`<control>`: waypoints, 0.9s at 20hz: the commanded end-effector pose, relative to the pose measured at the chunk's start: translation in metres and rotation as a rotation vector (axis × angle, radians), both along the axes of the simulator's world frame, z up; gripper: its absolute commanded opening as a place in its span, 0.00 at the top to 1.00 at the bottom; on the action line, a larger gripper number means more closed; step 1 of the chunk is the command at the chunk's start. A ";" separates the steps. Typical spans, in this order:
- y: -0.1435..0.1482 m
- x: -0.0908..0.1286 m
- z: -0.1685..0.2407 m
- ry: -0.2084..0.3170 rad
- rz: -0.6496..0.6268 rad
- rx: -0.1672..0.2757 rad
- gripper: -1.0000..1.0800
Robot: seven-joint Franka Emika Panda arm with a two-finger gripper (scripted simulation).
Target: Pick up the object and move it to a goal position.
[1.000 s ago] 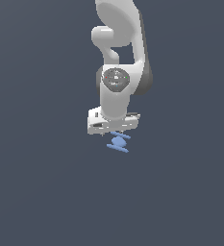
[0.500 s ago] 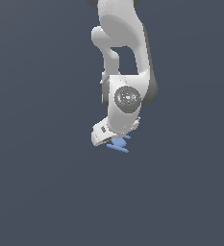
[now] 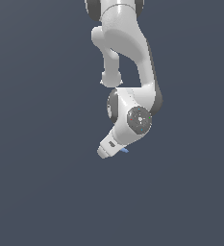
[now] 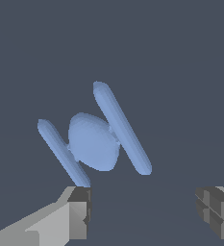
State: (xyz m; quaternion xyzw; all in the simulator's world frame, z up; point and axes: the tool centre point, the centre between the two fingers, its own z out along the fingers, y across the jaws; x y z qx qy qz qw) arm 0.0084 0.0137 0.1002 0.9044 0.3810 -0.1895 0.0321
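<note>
Since a second ago the wrist has swung round: then the claw faced the exterior camera squarely with the blue object plainly visible just beneath it, and now the hand is turned side-on and tilted, pointing down and toward the exterior view's left. The white arm (image 3: 125, 43) comes down from the top of the exterior view, bends at a rounded elbow and folds back into the wrist joint with its round grey cap. From there the claw (image 3: 105, 151) slants downward at an angle. Only a sliver of the blue object (image 3: 125, 150) peeks out behind the hand in that view, at the hand's lower right edge.

From the wrist camera, the object (image 4: 95, 139) shows in full: a rounded middle with two long flat lobes, one on each side, both slanted. The claw (image 4: 147, 211) is spread wide, its two fingers (image 4: 77, 211) well apart. One lobe's end sits just at the tip of one finger; whether it touches, I cannot tell. The other finger is clear of the object. Plain dark grey lies behind everything.
</note>
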 end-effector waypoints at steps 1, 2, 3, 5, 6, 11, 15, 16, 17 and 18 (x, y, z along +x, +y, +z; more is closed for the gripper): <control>0.000 0.001 -0.006 0.043 0.077 -0.001 0.19; 0.000 0.002 -0.009 0.061 0.106 -0.001 0.19; 0.000 0.002 -0.011 0.078 0.135 -0.001 0.19; 0.000 0.003 -0.016 0.114 0.193 0.000 0.19; 0.000 0.003 -0.018 0.132 0.221 0.001 0.19; -0.002 0.004 -0.029 0.224 0.355 0.006 0.19; -0.003 0.004 -0.036 0.286 0.438 0.012 0.19; -0.003 0.004 -0.037 0.300 0.455 0.013 0.19; -0.004 0.004 -0.039 0.312 0.471 0.014 0.19; -0.004 0.004 -0.040 0.324 0.485 0.016 0.19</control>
